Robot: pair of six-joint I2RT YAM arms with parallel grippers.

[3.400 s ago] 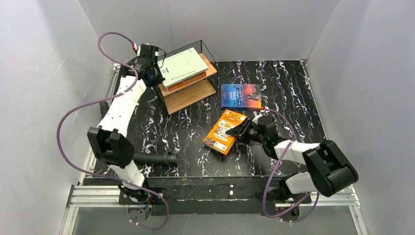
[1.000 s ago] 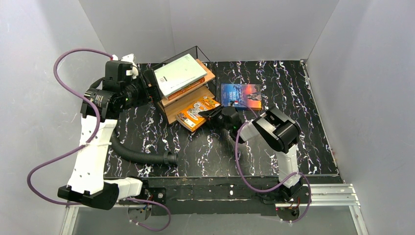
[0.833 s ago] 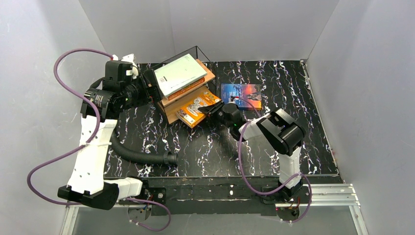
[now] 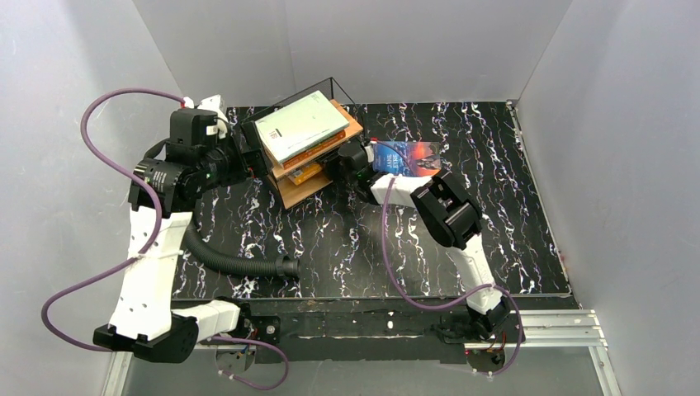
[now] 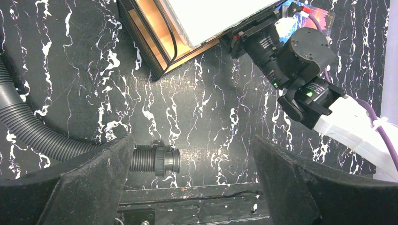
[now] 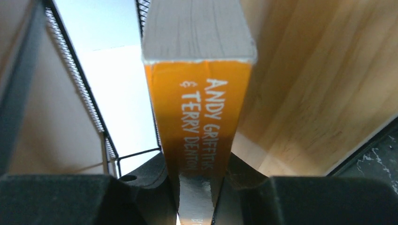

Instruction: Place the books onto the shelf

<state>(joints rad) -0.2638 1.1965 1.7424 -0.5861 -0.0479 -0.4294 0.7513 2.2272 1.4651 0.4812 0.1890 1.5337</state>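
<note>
The shelf (image 4: 290,191) stands at the back left, seen close in the left wrist view (image 5: 149,55). A pale grey-green book (image 4: 301,125) lies on its top board over another book's edge (image 4: 323,147). My right gripper (image 4: 337,167) is shut on the spine of the orange book (image 6: 197,108), which sits pushed into the lower tier (image 4: 306,174) beside the wooden board (image 6: 305,89). My right gripper's (image 6: 202,190) pads press both sides of that spine. A blue sunset book (image 4: 408,157) lies flat on the table just right of it. My left gripper (image 4: 245,150) hangs open beside the shelf's left end, nothing between its fingers (image 5: 89,178).
A black corrugated hose (image 4: 239,264) lies across the near left of the table, also below my left gripper (image 5: 47,136). Grey enclosure walls close in the table on three sides. The metal front rail (image 4: 363,326) runs along the near edge.
My right arm has carried the orange book from mid-table up and left into the shelf's lower tier. My left arm has drawn back a little beside the shelf, still open.
</note>
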